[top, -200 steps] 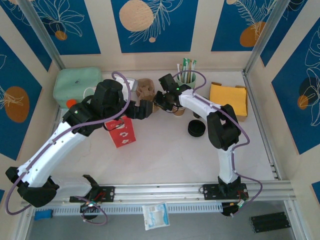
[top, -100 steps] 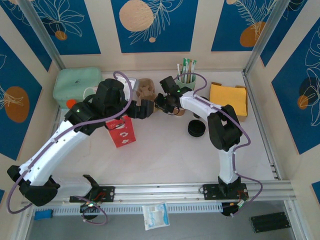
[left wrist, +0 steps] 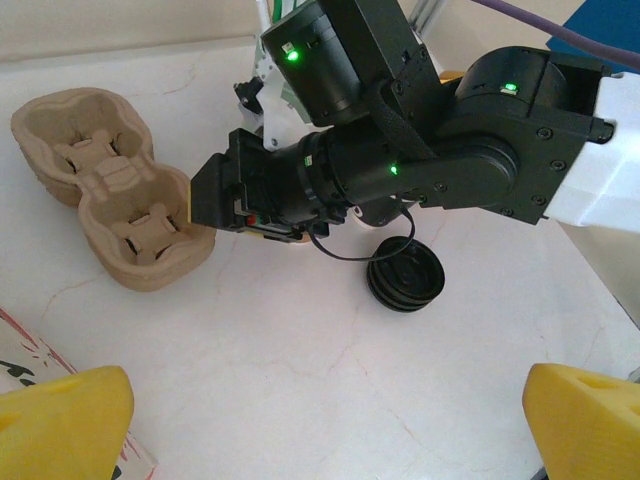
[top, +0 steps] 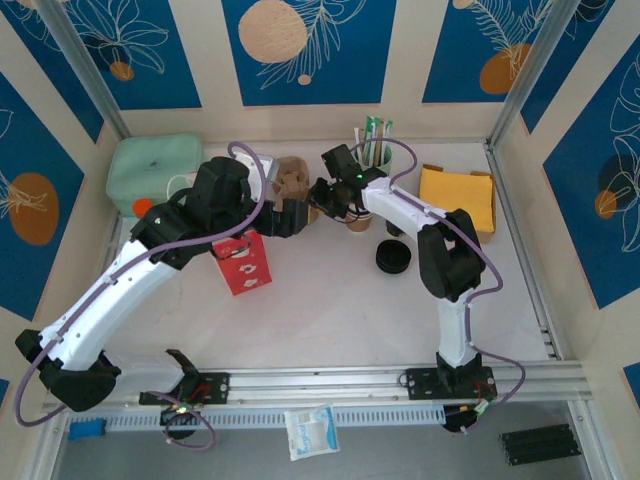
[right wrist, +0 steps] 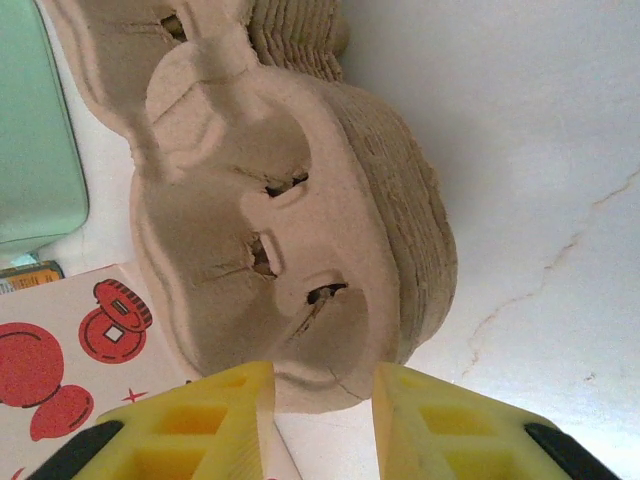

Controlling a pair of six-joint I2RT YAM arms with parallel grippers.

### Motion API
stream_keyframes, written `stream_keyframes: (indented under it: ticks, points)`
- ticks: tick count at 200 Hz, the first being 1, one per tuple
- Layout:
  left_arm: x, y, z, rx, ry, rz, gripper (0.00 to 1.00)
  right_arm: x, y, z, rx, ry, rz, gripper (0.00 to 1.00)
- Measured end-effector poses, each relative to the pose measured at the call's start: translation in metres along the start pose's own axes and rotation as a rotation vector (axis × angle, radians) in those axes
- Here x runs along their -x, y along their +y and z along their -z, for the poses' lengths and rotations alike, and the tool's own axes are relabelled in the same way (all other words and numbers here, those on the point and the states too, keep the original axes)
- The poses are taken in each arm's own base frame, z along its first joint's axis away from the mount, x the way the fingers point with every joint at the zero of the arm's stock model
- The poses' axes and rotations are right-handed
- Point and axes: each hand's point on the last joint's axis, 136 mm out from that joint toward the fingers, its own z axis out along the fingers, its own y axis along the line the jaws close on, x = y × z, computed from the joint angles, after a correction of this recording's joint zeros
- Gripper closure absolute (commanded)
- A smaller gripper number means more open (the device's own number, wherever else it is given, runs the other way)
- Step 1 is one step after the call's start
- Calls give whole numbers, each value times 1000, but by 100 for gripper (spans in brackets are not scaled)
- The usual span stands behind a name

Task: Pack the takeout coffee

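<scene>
The takeout coffee is partly hidden. My right gripper (top: pixel 318 200) reaches left to a stack of moulded pulp cup carriers (top: pixel 291 180). In the right wrist view its yellow fingertips (right wrist: pixel 322 385) stand a little apart, with the rounded near end of the top carrier (right wrist: pixel 270 240) just between their tips. In the left wrist view the right gripper (left wrist: pixel 205 195) touches the carrier stack (left wrist: pixel 110 200). My left gripper (top: pixel 285 218) hovers beside the stack, wide open (left wrist: pixel 330 430) over bare table, holding nothing. A red printed paper bag (top: pixel 243 262) lies below the left wrist.
A stack of black lids (top: pixel 393 257) sits right of centre. A brown cup (top: pixel 357 222) pokes out under the right forearm, its top hidden. At the back are a mint box (top: pixel 155 170), a green holder of sticks (top: pixel 373 152) and a yellow cloth (top: pixel 457 197).
The right gripper has barely moved. The left arm has barely moved and stays wide open.
</scene>
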Motion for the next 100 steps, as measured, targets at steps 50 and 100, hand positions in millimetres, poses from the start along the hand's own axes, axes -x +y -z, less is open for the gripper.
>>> stream_keyframes:
  ticks: [50, 100]
  points:
    - [0, 0, 0, 0, -1, 0, 0, -2, -3, -4, -11, 12, -1, 63]
    - [1, 0, 0, -1, -4, 0, 1, -4, -7, -5, -41, 2, 20, 56]
